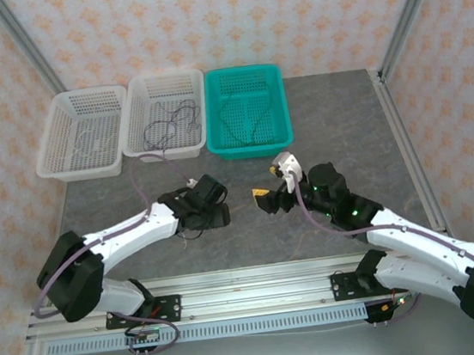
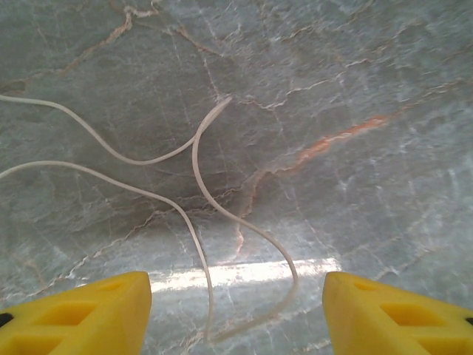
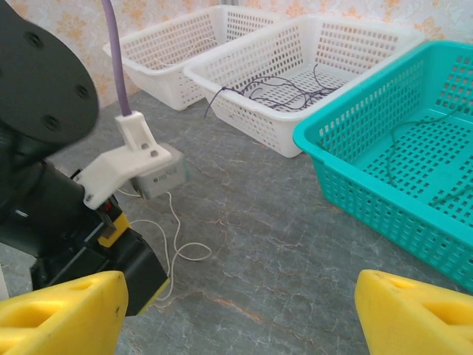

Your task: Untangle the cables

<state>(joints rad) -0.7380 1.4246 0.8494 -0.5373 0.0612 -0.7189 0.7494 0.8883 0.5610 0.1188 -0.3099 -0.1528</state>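
Backdrop: pale wallpaper (image 1: pixel 226 14) with small orange motifs; aluminium frame posts (image 1: pixel 26 47) slanting up at both rear corners.
Surface: grey marbled table (image 1: pixel 343 121) with orange-brown veins; a streak of glare in the left wrist view.
Baskets: three in a row along the far edge, side by side, namely left white basket (image 1: pixel 81 172), middle white basket (image 1: pixel 165 154) and teal basket (image 1: pixel 251 151) on the right.
Dark purple-grey cable (image 1: pixel 169 118): loosely coiled inside the middle white basket, one end trailing out over its rim in the right wrist view.
Green cable (image 1: pixel 246 111): lying in loose bends on the floor of the teal basket.
Whitish cable (image 2: pixel 194 151): on the bare table outside every basket, directly beneath the left gripper; two strands curving in from the left, one long loop running down between the yellow fingertips; resting on the marble, apart from both fingers.
Left gripper (image 2: pixel 236 310): pointed down at the table, near the front centre; jaws partly open, clamped on nothing, only the cable on the surface below them.
Right gripper (image 3: pixel 236 318): just right of the left gripper, facing it and the baskets; yellow fingers (image 3: pixel 63 310) far apart, gap empty, grey table beyond.
Left wrist from the right wrist view: black body, white camera mount (image 3: pixel 129 166), lilac hose (image 3: pixel 114 52) rising from it.
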